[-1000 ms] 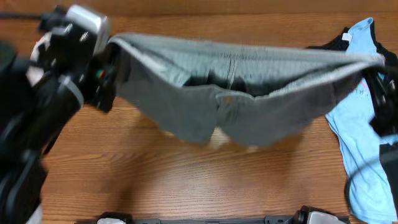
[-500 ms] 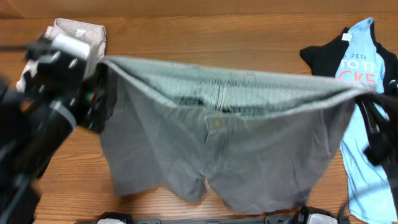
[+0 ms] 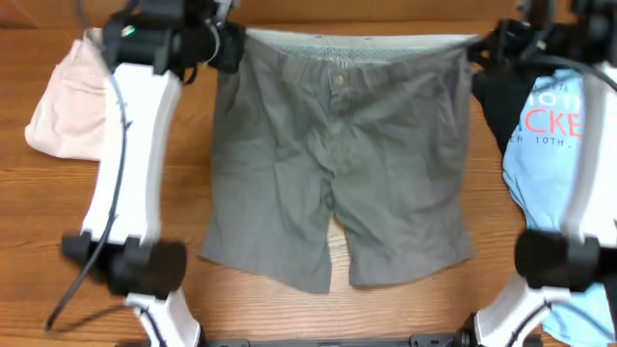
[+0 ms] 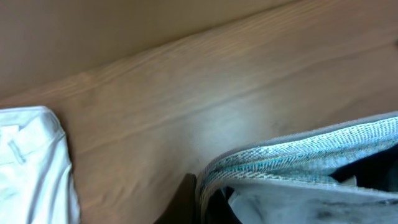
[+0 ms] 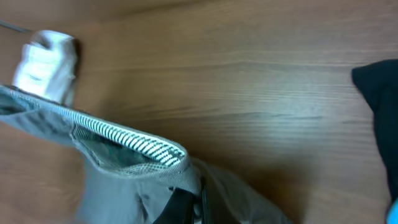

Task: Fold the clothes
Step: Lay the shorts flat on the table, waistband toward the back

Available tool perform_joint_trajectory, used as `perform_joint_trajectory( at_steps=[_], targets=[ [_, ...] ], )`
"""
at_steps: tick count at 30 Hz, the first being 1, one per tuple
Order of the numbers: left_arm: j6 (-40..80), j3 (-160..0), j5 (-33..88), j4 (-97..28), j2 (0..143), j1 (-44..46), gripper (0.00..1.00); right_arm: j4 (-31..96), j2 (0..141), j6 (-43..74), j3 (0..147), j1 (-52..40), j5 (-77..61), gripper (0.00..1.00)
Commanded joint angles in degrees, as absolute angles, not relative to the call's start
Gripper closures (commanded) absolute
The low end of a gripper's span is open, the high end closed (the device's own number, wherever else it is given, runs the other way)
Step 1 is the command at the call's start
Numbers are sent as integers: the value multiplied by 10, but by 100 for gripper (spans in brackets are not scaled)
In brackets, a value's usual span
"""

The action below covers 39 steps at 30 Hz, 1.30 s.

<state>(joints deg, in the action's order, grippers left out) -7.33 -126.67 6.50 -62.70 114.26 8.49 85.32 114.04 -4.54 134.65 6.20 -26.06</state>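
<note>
The dark grey shorts (image 3: 337,164) are held spread out above the table, waistband at the far edge, legs toward me. My left gripper (image 3: 228,44) is shut on the waistband's left corner; the left wrist view shows the pale striped waistband (image 4: 298,155) pinched at my finger (image 4: 198,202). My right gripper (image 3: 476,48) is shut on the right corner, seen in the right wrist view (image 5: 189,196) with the waistband lining (image 5: 134,146). Beige shorts (image 3: 67,106) lie at the left. A light blue lettered T-shirt (image 3: 549,164) and a black garment (image 3: 496,101) lie at the right.
The wooden table (image 3: 270,308) shows in front of the shorts' legs. Both arms reach across the table's left and right sides, with their bases at the near edge. The beige shorts also show white in the left wrist view (image 4: 31,168).
Both grippers carried the shorts from hanging in the air away toward the far edge and lowered them. The shorts are now held spread out above the table, waistband pulled straight.
</note>
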Motion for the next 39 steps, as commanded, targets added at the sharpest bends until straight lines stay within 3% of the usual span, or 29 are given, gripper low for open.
perform_joint_trajectory(
  at_steps=[1, 9, 10, 12, 13, 14, 15, 20, 22, 27, 31, 39],
  targets=[
    [-62, -1264, 2, -582, 1226, 60, 96, 809, 1208, -40, 1349, 67, -197, 96],
    [-38, -1264, 10, -393, 1361, 62, 96, 589, 1337, 27, 1350, 52, -195, 96],
    [-37, -1264, 10, -378, 1367, 62, 93, 569, 1341, 30, 1349, 51, -195, 91],
    [-32, -1264, 9, -346, 1373, 62, 64, 526, 1345, 31, 1349, 48, -195, 53],
    [-32, -1265, 8, -331, 1372, 62, 41, 508, 1345, 31, 1350, 46, -195, 24],
    [-32, -1269, 8, -317, 1369, 62, 7, 495, 1343, 31, 1357, 46, -195, 0],
    [-32, -1275, 3, -313, 1366, 62, 0, 496, 1343, 31, 1363, 46, -195, 0],
    [-29, -1337, -3, -379, 1338, 62, 0, 606, 1339, 33, 1446, 45, -198, 0],
    [-25, -1393, 35, -533, 1310, 64, 0, 772, 1337, 33, 1503, 44, -213, 0],
    [-75, -1405, 107, -696, 1296, 68, 0, 970, 1337, 32, 1496, 40, -237, 0],
    [-117, -1390, 110, -747, 1301, 79, 0, 971, 1334, 33, 1456, 14, -247, 0],
    [-115, -1387, 102, -771, 1301, 84, 0, 961, 1334, 152, 1341, -42, -88, 0]
  ],
)
